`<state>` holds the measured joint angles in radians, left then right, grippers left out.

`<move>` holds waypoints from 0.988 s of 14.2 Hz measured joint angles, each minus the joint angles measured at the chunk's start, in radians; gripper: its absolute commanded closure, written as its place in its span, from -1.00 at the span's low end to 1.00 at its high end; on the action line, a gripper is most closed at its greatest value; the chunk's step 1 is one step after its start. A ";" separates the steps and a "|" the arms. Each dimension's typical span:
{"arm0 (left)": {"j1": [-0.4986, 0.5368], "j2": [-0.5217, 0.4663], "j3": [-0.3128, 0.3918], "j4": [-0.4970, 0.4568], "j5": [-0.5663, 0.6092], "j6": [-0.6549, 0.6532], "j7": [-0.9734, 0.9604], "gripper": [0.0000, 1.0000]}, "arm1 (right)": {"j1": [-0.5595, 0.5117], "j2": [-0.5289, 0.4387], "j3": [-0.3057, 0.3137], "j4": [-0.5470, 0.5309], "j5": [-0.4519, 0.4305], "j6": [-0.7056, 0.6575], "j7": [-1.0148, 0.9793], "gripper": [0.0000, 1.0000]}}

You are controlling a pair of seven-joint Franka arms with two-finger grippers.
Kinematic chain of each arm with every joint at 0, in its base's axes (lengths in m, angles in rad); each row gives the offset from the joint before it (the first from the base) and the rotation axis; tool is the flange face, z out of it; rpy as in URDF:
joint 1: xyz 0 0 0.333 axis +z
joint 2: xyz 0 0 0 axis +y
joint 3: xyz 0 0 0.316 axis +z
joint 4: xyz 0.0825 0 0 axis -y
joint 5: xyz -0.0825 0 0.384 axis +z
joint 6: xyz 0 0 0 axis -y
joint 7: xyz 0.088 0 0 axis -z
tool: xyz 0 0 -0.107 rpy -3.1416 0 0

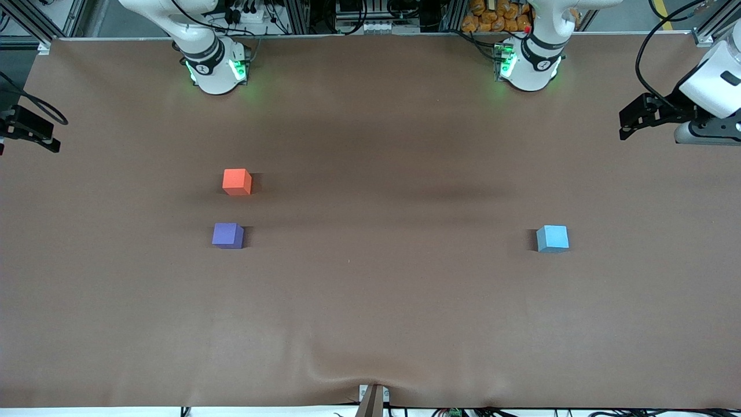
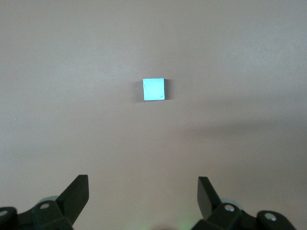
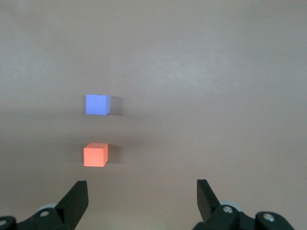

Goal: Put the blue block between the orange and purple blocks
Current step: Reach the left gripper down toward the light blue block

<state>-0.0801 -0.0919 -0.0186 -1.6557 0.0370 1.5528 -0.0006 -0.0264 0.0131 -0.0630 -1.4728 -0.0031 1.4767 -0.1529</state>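
Blue block sits on counter toward left arm's end, well apart from purple block; orange block just farther from cam. Nothing done yet. Left hand & right hand spread, empty; pickup + placement left.

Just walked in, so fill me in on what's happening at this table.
Nothing is held yet. The blue block sits alone toward the left arm's end, with the open left gripper high above it. The orange block and purple block sit apart toward the right arm's end, under the open right gripper.
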 measured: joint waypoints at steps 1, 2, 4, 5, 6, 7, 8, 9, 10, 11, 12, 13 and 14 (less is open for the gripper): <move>0.001 0.000 0.000 0.000 0.000 0.000 0.000 -1.00 | 0.000 0.000 -0.001 0.000 0.004 -0.001 0.000 -1.00; 0.001 0.000 0.000 0.000 0.000 0.000 0.000 -1.00 | 0.000 0.000 -0.002 0.000 0.006 -0.005 0.000 -1.00; 0.001 0.002 0.000 0.002 0.000 -0.001 0.000 -1.00 | 0.000 0.000 -0.003 0.000 0.007 -0.012 0.003 -1.00; 0.000 0.012 0.000 0.010 0.000 -0.001 0.000 -1.00 | 0.000 0.000 -0.005 -0.001 0.007 -0.013 0.003 -1.00; 0.000 0.036 0.000 0.026 0.000 -0.001 -0.005 -1.00 | 0.000 0.000 -0.006 -0.001 0.007 -0.013 0.004 -1.00; -0.001 0.071 -0.001 0.042 0.000 0.000 -0.024 -1.00 | 0.000 0.000 -0.007 -0.001 0.007 -0.012 0.004 -1.00; -0.002 0.116 -0.002 0.055 0.000 0.003 -0.056 -1.00 | -0.001 0.001 -0.010 -0.001 0.007 -0.012 0.004 -1.00; -0.002 0.168 -0.003 0.061 0.000 0.024 -0.082 -1.00 | -0.001 0.001 -0.012 -0.002 0.007 -0.012 0.004 -1.00; -0.002 0.225 -0.002 0.062 0.000 0.072 -0.093 -1.00 | -0.002 0.001 -0.013 -0.002 0.007 -0.012 0.004 -1.00; 0.001 0.287 -0.002 0.062 0.000 0.131 -0.100 -1.00 | -0.002 0.002 -0.014 -0.002 0.007 -0.013 0.004 -1.00; 0.005 0.350 -0.001 0.062 0.000 0.183 -0.102 -1.00 | -0.002 0.002 -0.014 -0.003 0.007 -0.013 0.004 -1.00; 0.010 0.415 0.000 0.061 0.000 0.229 -0.102 -1.00 | -0.002 0.002 -0.014 -0.003 0.007 -0.013 0.004 -1.00; 0.015 0.478 0.000 0.059 0.000 0.273 -0.102 -1.00 | -0.002 0.002 -0.014 -0.003 0.007 -0.013 0.004 -1.00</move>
<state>-0.0653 0.3856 -0.0187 -1.5968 0.0367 1.8259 -0.1029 -0.0285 0.0153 -0.0769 -1.4763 0.0042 1.4640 -0.1485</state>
